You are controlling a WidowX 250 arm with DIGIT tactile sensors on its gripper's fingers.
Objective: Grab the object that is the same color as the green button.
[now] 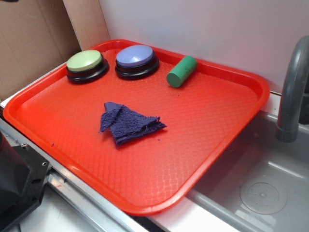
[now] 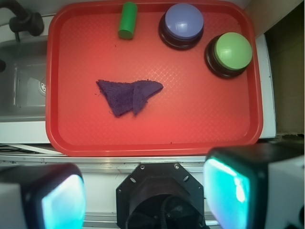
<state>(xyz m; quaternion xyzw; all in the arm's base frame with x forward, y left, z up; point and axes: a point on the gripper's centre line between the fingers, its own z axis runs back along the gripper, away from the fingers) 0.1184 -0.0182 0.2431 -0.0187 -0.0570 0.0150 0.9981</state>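
A red tray (image 1: 231, 125) sits beside a grey sink (image 1: 270, 193), and everything of interest is on it. In the exterior view the green cylinder (image 1: 182, 71) lies on its side toward the tray's one o'clock corner, near the far rim. Just at its nine o'clock stands the blue-lavender button (image 1: 136, 61), apart from it, and further the same way the green button (image 1: 86, 65), the two buttons close side by side. A crumpled dark purple cloth (image 1: 129, 124) lies near the tray's middle, well apart from the cylinder.

From the wrist view the tool (image 2: 145, 193) hangs off the tray at six o'clock, its two fingers (image 2: 62, 200) spread wide with nothing between them.
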